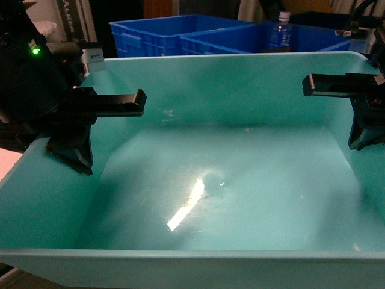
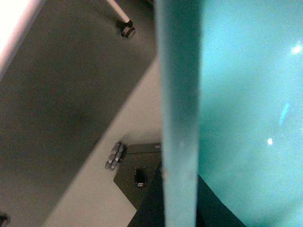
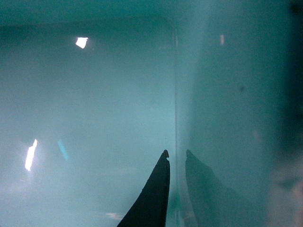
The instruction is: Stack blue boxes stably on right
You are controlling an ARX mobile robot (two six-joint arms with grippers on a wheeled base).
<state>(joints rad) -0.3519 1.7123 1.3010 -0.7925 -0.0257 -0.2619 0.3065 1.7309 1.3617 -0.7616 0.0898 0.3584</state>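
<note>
1 light turquoise tub (image 1: 240, 180) fills most of the head view, its open inside facing the camera, with a bright glare streak on its floor. it is held up between the 2 arms, close to the camera. the left gripper (image 1: 78, 129) is clamped on the tub's left wall: 1 black finger (image 1: 114, 102) lies inside across the wall and the rest sits outside it. in the left wrist view the tub's thin rim (image 2: 180, 118) runs top to bottom through the middle, the turquoise inside to its right and the floor (image 2: 94, 198) far below to its left, so the tub hangs clear of the ground. the right gripper (image 1: 361, 114) is clamped on the right wall in the same way, with 1 finger (image 1: 337, 84) reaching inside; in the right wrist view 1 dark fingertip (image 3: 156, 194) presses against the wall from the inside and the other shows as a dim shape through the plastic.

behind the tub's far rim stand 2 royal-blue crates (image 1: 180, 33), side by side and touching, well apart from the tub. 1 clear water bottle (image 1: 280, 33) with a blue label and white cap stands upright at the nearer crate. on the floor below lies a dark flat base with a small grey wheel (image 2: 116, 156), and a white leg on a caster (image 2: 127, 29) stands further off.
</note>
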